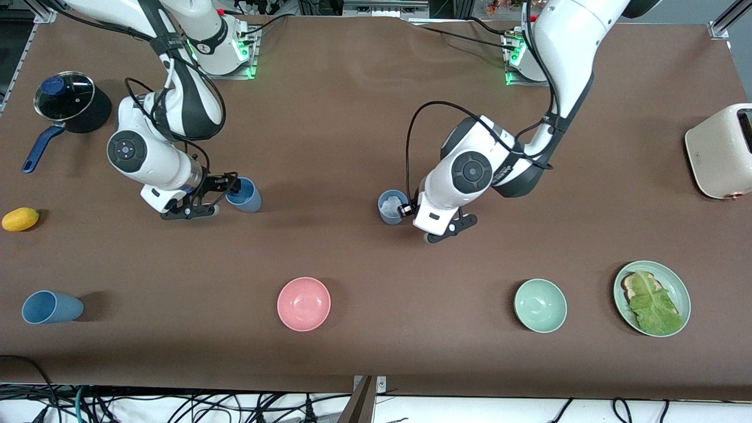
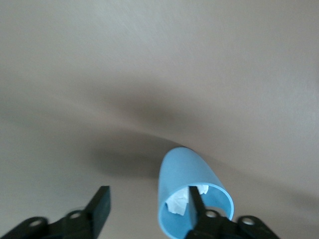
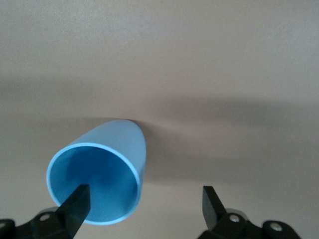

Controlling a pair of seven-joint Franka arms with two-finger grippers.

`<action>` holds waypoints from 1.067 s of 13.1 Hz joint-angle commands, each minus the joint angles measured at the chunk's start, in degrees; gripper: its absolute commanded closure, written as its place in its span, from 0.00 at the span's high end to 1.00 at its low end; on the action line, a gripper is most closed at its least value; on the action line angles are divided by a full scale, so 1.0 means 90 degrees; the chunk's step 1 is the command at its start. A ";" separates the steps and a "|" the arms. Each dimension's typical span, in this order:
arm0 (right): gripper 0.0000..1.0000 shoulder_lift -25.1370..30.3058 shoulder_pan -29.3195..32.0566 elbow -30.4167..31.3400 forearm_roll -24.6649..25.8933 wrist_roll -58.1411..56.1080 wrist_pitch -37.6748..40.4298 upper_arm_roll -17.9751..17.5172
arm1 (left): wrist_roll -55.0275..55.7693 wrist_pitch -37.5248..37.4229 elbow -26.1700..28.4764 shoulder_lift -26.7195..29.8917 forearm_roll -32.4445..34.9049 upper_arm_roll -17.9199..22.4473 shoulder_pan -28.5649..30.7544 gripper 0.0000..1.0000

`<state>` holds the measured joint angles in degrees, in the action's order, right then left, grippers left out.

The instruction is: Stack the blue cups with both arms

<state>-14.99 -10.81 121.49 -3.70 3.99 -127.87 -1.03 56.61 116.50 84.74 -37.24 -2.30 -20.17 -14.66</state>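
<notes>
Three blue cups are in view. One [image 1: 390, 207] [image 2: 192, 174] stands mid-table with crumpled white paper inside. My left gripper [image 1: 416, 223] [image 2: 147, 194] is open at it, with one finger [image 2: 194, 199] above the mouth and the other well outside the wall. A second cup [image 1: 244, 195] [image 3: 99, 169] stands toward the right arm's end. My right gripper [image 1: 226, 192] [image 3: 144, 191] is open beside it, one finger [image 3: 77, 199] at the cup's mouth and the other clear of it. The third cup [image 1: 51, 306] stands upright near the front edge.
A pink bowl [image 1: 304, 304], a pale green bowl [image 1: 540, 305] and a green plate [image 1: 678, 288] with toast and lettuce line the front. A lidded pot [image 1: 64, 97] and a yellow fruit [image 1: 20, 219] sit at the right arm's end, a toaster [image 1: 722, 150] at the left arm's end.
</notes>
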 commanded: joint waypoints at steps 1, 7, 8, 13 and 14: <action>0.90 0.0240 0.0020 0.0387 -0.0077 0.0162 -0.0264 -0.0091 | -0.0837 -0.0988 -0.0451 0.0123 0.0070 -0.0034 0.0610 1.00; 0.35 0.0201 0.0020 0.0495 -0.0077 0.0162 -0.0450 -0.0091 | -0.3580 -0.2367 -0.0461 0.0319 0.0108 -0.0015 0.2601 1.00; 0.21 0.0201 0.0020 0.0486 -0.0077 0.0172 -0.0441 -0.0100 | -0.4097 -0.2475 -0.0451 0.0445 0.0118 -0.0015 0.2953 1.00; 0.00 0.0230 0.0020 0.0010 -0.0077 0.0318 -0.0072 -0.0149 | -0.5223 -0.2779 -0.0451 0.1099 0.0263 0.0015 0.3961 1.00; 0.00 0.0191 0.0001 -0.0380 -0.0077 0.0338 0.0317 -0.0149 | -0.5438 -0.2818 -0.0451 0.1265 0.0719 0.0005 0.4001 1.00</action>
<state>-14.03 -10.80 122.71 -3.72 6.02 -130.20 -2.00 10.72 92.15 79.84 -29.10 -0.66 -19.54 20.93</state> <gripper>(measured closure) 0.960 0.000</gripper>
